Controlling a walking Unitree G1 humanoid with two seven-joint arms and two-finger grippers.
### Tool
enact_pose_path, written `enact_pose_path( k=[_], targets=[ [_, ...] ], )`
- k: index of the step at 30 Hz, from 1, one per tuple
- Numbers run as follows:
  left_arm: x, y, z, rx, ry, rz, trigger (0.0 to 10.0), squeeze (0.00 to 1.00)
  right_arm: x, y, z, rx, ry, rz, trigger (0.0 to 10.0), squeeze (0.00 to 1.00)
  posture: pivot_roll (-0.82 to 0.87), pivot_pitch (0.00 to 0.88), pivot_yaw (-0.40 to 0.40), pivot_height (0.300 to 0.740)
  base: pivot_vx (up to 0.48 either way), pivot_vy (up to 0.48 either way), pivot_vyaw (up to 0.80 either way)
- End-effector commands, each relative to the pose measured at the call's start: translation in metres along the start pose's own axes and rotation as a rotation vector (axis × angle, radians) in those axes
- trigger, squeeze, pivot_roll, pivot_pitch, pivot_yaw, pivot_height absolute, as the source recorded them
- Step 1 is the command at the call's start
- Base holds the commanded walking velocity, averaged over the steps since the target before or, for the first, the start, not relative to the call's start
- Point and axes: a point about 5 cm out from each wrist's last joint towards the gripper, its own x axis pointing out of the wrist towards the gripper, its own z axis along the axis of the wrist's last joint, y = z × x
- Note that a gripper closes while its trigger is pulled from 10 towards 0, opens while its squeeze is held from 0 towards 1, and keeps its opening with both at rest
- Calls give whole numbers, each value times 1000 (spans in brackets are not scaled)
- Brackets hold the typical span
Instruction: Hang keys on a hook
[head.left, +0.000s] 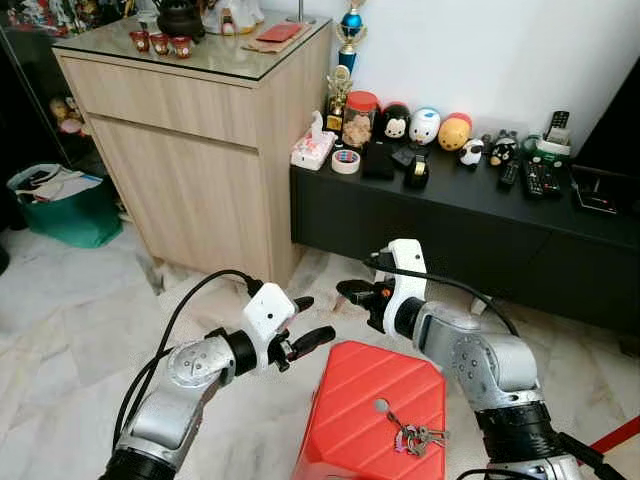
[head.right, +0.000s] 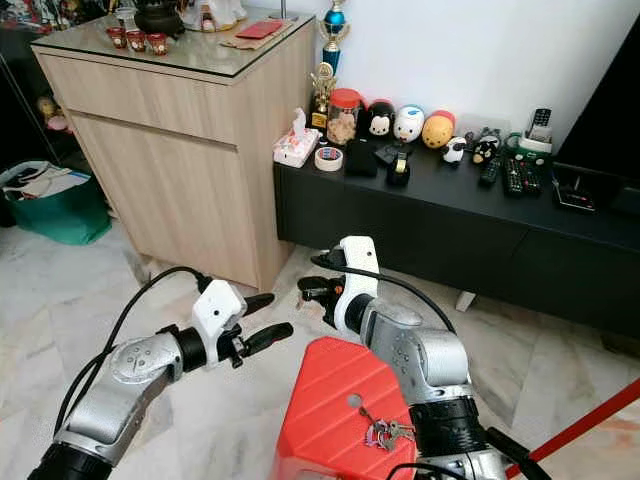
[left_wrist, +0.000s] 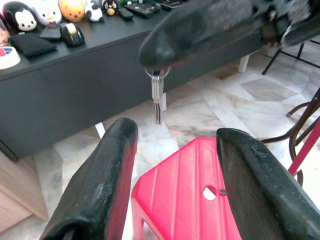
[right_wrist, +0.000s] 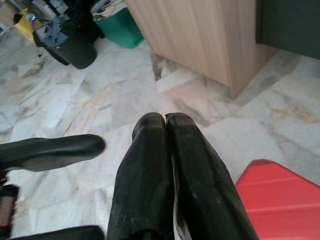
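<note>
Here the right gripper seemingly pinches hanging keys above the red stool; left gripper spread.

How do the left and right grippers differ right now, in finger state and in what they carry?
The left gripper has its fingers spread apart, while the right gripper has its fingers pressed together. The left gripper holds nothing. The right gripper pinches a ring with keys hanging below it. Both hover by the far end of the red stool, with their tips facing each other.
</note>
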Motion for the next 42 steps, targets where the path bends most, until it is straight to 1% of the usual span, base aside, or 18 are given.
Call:
enact_pose_path(
  k=[1,9,19,33,34,35,36,37,42],
  targets=[
    [5,-1,8,37,-3,-29,10000,0,-2,6,4,-15,-7,25,10000,0,68,0,-92,740,0,0,0],
    [12,3,11,23,-20,-7,10000,0,-3,17,4,-22,-4,73,10000,0,65,0,-88,740,0,0,0],
    [18,3,13,-18,-36,8,10000,0,-4,19,4,-19,-2,76,10000,0,63,0,-86,740,0,0,0],
    [20,5,12,-22,-32,15,10000,0,-5,22,3,-17,-4,95,10000,0,64,0,-83,740,0,0,0],
    [20,5,12,-29,-33,16,8902,0,-5,22,3,-17,-4,95,10000,0,64,0,-83,740,0,0,0],
    [21,5,12,-38,-35,17,3490,0,-5,22,3,-17,-4,96,10000,0,64,0,-83,740,0,0,0],
    [21,5,12,-39,-36,18,549,0,-5,22,3,-16,-4,96,10000,0,64,0,-83,740,0,0,0],
    [21,5,12,-40,-37,18,0,0,-5,22,3,-16,-4,97,10000,0,64,0,-83,740,0,0,0],
    [21,6,13,-38,-51,29,0,0,-5,23,3,-16,-4,99,10000,0,64,0,-83,740,0,0,0]
  ],
)
